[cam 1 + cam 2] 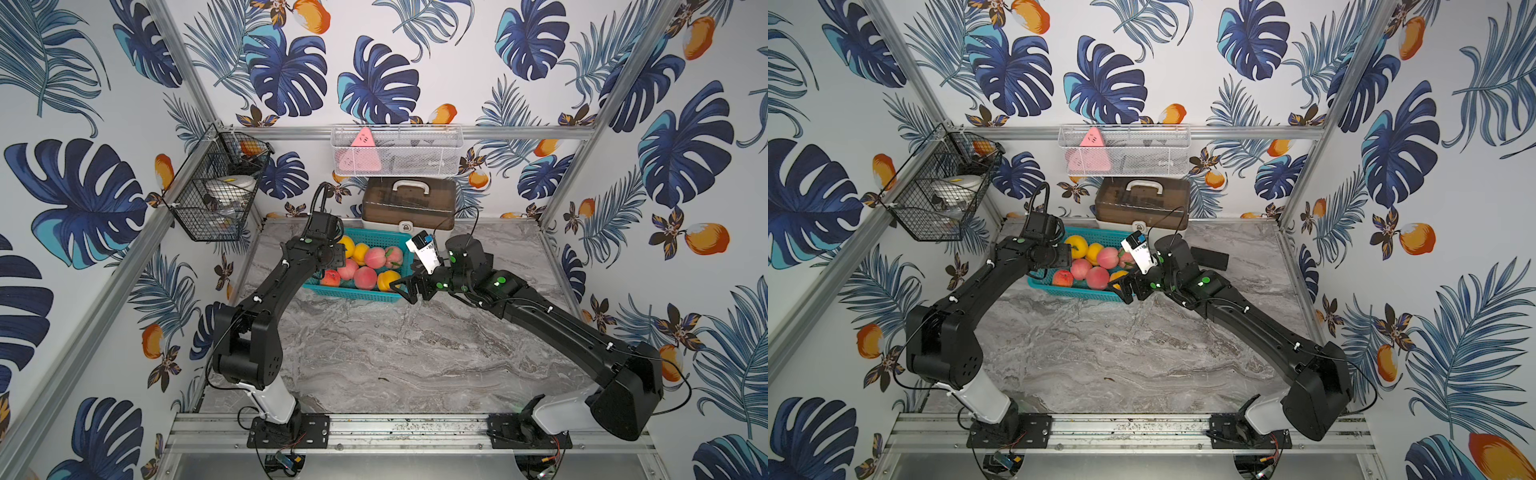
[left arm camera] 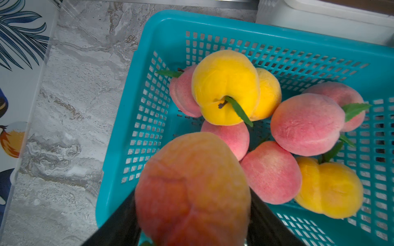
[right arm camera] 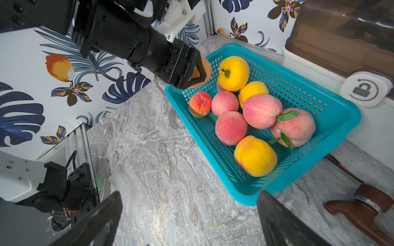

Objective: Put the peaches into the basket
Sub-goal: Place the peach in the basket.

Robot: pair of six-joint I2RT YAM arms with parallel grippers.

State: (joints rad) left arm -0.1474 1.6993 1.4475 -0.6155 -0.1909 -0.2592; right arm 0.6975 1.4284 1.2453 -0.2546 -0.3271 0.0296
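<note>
Left gripper (image 3: pixel 199 73) is clamping an orange-red peach (image 2: pixel 191 191) over the 9 o'clock rim of the teal basket (image 1: pixel 353 293). Right gripper (image 1: pixel 409 287) is hanging wide and empty at its 4 o'clock. Basket is sitting at 12 o'clock on the grey marble tabletop (image 1: pixel 395 353), other peaches (image 3: pixel 262 110) piled inside, leaf-print walls (image 1: pixel 83 124) enclosing.

A grey marble-patterned worktop (image 1: pixel 415 353) is framed by aluminium rails (image 1: pixel 407 428). A teal rectangular plastic basket with perforated sides (image 1: pixel 353 294) is set on it towards the back, left of centre. Just behind the basket, a white storage box with a brown translucent lid and white handle (image 1: pixel 409 203) is placed against the back wall. A dark oblong object (image 1: pixel 1210 257) is seen right of the basket in a top view, and a brown tap-shaped piece (image 3: pixel 360 208) is laid near the basket's corner
</note>
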